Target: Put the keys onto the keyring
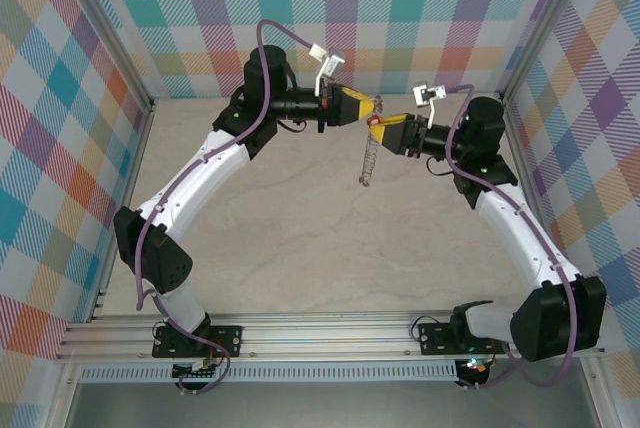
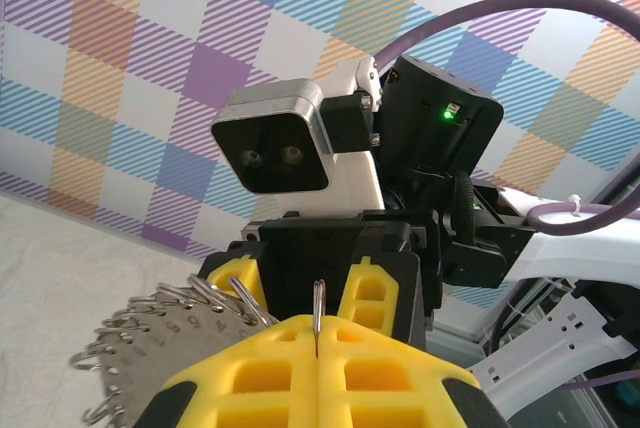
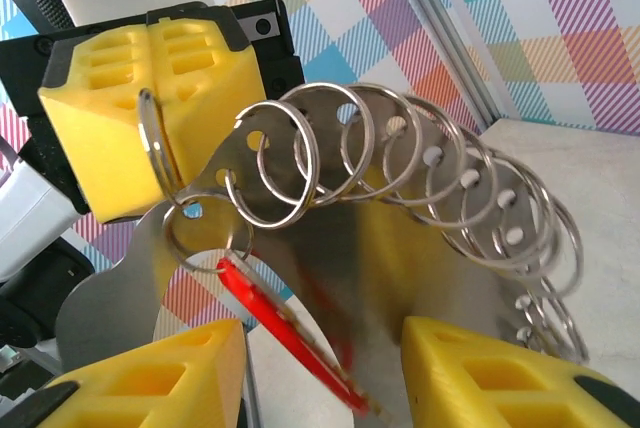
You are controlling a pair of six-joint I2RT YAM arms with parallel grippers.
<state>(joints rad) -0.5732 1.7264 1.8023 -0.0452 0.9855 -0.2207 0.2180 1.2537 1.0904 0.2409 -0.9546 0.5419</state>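
Note:
My left gripper (image 1: 370,106) (image 2: 318,333) is shut on a thin wire loop of the keyring (image 1: 369,160), which hangs below it above the table. The keyring (image 3: 420,258) is a silvery plate edged with several split rings; its numbered edge (image 2: 130,348) also lies left of my left fingers. The key with its red tag (image 3: 290,333) (image 1: 373,120) dangles from a small ring (image 3: 195,238) beside the held loop. My right gripper (image 1: 384,129) (image 3: 325,373) faces the left one, open, with the red key hanging between its yellow fingers (image 3: 150,378), near the left one.
The beige tabletop (image 1: 300,238) lies under both arms. Plaid walls (image 1: 420,8) and aluminium posts (image 1: 545,28) close in the back and sides. A metal rail (image 1: 300,333) runs along the near edge by the arm bases.

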